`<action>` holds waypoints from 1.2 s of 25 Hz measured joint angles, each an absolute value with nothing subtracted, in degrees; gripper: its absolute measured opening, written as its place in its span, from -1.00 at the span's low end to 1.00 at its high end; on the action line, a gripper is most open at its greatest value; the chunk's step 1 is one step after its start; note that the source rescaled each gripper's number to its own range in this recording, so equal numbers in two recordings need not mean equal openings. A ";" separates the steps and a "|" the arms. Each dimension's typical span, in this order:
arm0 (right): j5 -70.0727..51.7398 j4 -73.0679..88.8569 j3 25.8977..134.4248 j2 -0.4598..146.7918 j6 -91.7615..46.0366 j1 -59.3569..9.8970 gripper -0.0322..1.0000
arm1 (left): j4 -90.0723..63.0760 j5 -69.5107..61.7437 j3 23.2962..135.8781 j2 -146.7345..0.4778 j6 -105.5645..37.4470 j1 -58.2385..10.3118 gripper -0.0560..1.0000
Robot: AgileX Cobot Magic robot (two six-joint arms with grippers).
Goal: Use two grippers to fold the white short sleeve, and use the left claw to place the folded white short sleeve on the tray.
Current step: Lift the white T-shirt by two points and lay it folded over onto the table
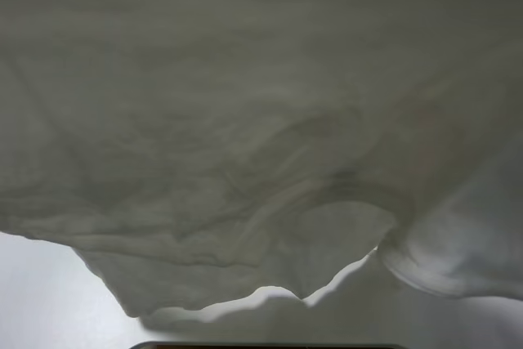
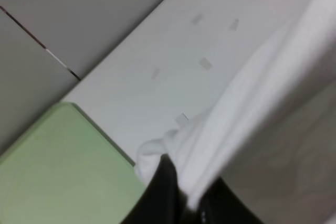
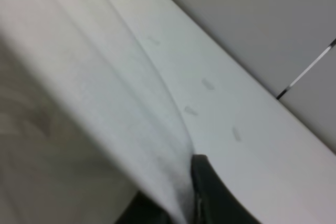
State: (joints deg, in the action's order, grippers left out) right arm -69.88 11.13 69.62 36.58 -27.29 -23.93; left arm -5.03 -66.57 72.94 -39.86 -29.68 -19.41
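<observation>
Blocks nearly the whole high view: white short sleeve [image 1: 245, 120], lifted off the table [image 2: 157, 51] and hanging as a wide curtain, beside the tray [image 2: 52, 171] and well above it.

Possible faults, as judged:
- Expect slippage from either pinch under sideways tension, with only a thin cloth edge between the fingers. Result: one side dropped, fold crooked.
- Avoid lowering close to the tray; risks dragging the loose lower hem across its rim.
- Note the screened high camera; leaves the fold landing unchecked from above.

Pose:
- Left claw [image 2: 185, 203]: clamped fully closed on a bunched edge of the cloth, raised high, just off the tray's corner.
- Right gripper [image 3: 191, 203]: likewise closed tight on cloth, raised high, well apart from the tray, with tape strips [image 2: 205, 63] on the table between.
</observation>
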 joint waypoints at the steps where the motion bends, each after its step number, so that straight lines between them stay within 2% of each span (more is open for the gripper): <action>1: -69.88 10.97 68.27 36.35 -27.14 -23.93 -0.94 | -5.13 -66.57 70.91 -39.78 -29.35 -19.41 -0.89; 7: -69.66 6.12 64.39 38.23 -27.91 -23.93 -0.94 | -2.85 -66.52 61.44 -40.80 -29.76 -19.46 -0.89; 12: -67.59 -1.55 59.62 45.63 -30.26 -24.23 -0.94 | 1.61 -64.94 57.56 -46.57 -29.93 -19.68 -0.89; 17: -54.56 -10.06 57.63 56.99 -31.06 -24.54 -0.94 | 11.74 -53.14 57.44 -58.47 -29.93 -20.01 -0.89; 18: -47.81 -12.57 57.63 62.14 -31.06 -23.46 -0.94 | 11.74 -53.14 57.44 -58.47 -29.93 -20.01 -0.89; 21: -37.53 -14.10 57.56 69.94 -31.18 -18.87 -0.94 | 16.21 -46.71 57.44 -65.37 -29.93 -20.01 -0.89; 24: -27.57 -15.42 57.38 76.55 -31.23 -14.63 -0.94 | 21.23 -35.11 57.50 -75.24 -28.96 -19.74 -0.89; 26: -22.00 -16.16 57.25 79.35 -31.23 -12.25 -0.94 | 23.11 -26.95 58.84 -81.98 -26.81 -18.16 -0.89; 30: -12.94 -17.66 57.25 83.02 -31.23 -9.81 -0.94 | 24.65 -20.69 62.02 -89.01 -25.50 -17.26 -0.89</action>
